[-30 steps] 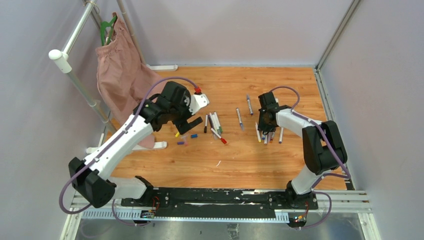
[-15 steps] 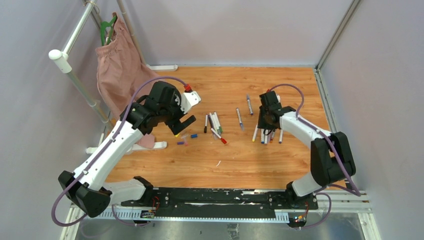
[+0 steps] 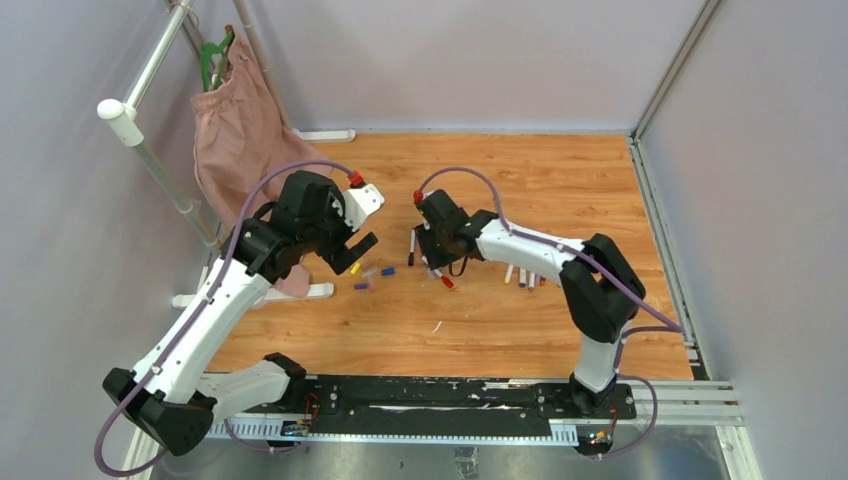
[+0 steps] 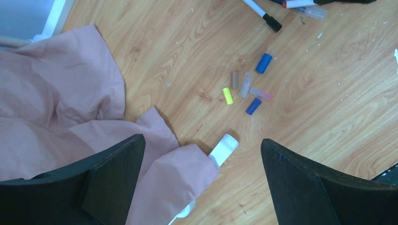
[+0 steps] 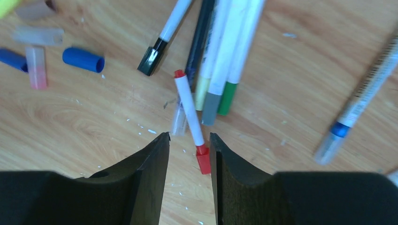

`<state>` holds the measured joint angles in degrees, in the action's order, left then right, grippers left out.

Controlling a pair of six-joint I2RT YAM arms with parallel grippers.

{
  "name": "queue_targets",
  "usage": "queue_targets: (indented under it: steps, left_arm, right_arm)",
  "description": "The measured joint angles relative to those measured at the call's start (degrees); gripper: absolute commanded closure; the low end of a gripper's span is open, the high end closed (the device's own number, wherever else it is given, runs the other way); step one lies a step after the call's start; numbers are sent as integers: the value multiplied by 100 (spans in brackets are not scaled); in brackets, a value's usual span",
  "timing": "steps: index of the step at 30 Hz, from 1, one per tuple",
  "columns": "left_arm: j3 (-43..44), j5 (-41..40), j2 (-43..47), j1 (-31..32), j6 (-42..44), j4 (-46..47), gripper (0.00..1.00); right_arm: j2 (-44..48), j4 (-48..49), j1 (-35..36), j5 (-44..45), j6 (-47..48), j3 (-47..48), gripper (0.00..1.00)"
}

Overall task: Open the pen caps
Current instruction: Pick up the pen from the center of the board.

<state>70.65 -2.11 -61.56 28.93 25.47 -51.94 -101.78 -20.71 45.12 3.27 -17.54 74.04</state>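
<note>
Several loose pen caps lie together on the wood floor: yellow, two blue, pink-clear and clear. In the top view they sit between the two grippers. My left gripper is wide open and empty, hovering to their left over the cloth edge. My right gripper is narrowly open, low over the middle pen pile. A white pen with a red cap lies on the floor between its fingertips, ungripped.
A pink cloth hangs from a white rack, whose foot lies under my left gripper. Bundled pens and a black-tipped pen lie ahead of my right gripper. More pens lie at the right.
My right arm has swung left from the right-hand pens to the middle pile. My left arm has drawn back to the left, away from the pens.
</note>
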Motion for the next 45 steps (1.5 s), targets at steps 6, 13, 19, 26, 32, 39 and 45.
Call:
queue_targets:
  steps: [6,13,19,26,32,39,45]
  left_arm:
    - [-131,-76,79,0,11,-50,0]
    - [-131,-79,140,0,46,-50,0]
    - [-131,-68,140,0,48,-50,0]
    - [-131,-57,140,0,48,-50,0]
    - [-131,-11,140,0,46,-55,0]
    - [-131,236,122,0,-42,-76,0]
    - [-133,846,101,0,-337,-81,0]
  right_arm:
    - [-518,-136,208,-68,273,37,59]
    - [-555,-181,208,-22,428,37,65]
    - [-636,-177,208,-24,505,35,69]
    - [-820,-162,208,-35,544,33,83]
    - [-730,-157,208,-79,555,11,97]
    - [98,-160,208,-424,468,-50,100]
    - [1104,289,219,-918,-153,-243,100]
